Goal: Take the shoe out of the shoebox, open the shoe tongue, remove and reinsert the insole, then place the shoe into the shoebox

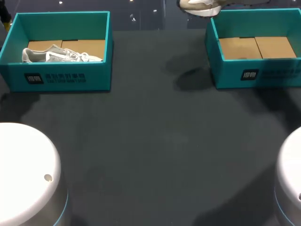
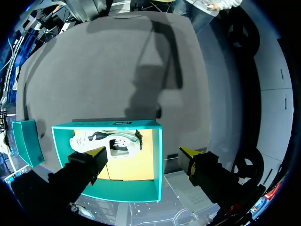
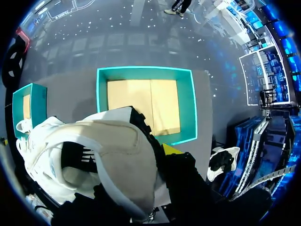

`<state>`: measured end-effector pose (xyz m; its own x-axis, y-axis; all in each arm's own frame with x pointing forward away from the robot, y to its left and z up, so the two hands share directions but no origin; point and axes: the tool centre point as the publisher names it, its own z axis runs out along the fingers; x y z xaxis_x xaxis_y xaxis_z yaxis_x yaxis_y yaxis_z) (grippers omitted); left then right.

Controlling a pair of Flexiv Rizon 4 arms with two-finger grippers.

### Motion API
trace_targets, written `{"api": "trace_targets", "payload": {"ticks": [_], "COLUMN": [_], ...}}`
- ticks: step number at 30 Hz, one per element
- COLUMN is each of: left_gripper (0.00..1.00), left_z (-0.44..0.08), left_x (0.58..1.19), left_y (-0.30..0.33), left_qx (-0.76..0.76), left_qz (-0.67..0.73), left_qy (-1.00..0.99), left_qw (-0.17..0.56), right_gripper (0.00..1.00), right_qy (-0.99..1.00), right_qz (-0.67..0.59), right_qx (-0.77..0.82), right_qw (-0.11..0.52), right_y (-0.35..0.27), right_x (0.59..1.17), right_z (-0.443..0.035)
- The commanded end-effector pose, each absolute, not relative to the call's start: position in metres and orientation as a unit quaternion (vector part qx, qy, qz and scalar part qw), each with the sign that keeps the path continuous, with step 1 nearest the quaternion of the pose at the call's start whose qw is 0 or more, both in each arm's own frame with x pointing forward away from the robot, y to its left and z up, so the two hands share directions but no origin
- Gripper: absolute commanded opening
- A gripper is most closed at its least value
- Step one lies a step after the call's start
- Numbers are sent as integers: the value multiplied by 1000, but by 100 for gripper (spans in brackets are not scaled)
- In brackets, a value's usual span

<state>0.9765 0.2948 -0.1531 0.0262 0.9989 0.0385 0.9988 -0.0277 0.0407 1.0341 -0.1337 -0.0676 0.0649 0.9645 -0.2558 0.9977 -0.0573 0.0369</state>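
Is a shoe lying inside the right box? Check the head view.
No, the right box shows only its bare cardboard floor.

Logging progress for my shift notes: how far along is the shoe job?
Done: the beige shoe is out of the right box. In hand: the right gripper holds it up near that box. Insole steps: cannot tell. To do: put it back. A white shoe lies in the left box, below the open left gripper.

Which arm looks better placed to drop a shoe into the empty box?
Right. Its jaws hold the beige shoe above the empty box. The left gripper hangs open over the other box, which already contains a white shoe.
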Motion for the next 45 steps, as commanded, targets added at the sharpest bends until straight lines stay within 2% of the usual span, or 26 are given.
{"api": "trace_targets", "payload": {"ticks": [1,14,34,45], "left_gripper": [100,100,100,100], "left_z": [-153,-153,-153,-153], "left_x": [975,975,975,975], "left_y": [295,295,295,295], "left_qx": [717,717,717,717], "left_qz": [29,29,29,29], "left_qy": [697,697,697,697], "left_qw": [1,1,1,1], "right_gripper": [0,0,0,0], "right_qy": [669,655,661,663], "right_qz": [-87,-98,-87,-94], "right_qx": [720,723,710,708], "right_qw": [160,199,226,227], "right_y": [-94,-29,25,28], "right_x": [988,914,785,781], "right_z": [-60,-66,-123,-126]}}
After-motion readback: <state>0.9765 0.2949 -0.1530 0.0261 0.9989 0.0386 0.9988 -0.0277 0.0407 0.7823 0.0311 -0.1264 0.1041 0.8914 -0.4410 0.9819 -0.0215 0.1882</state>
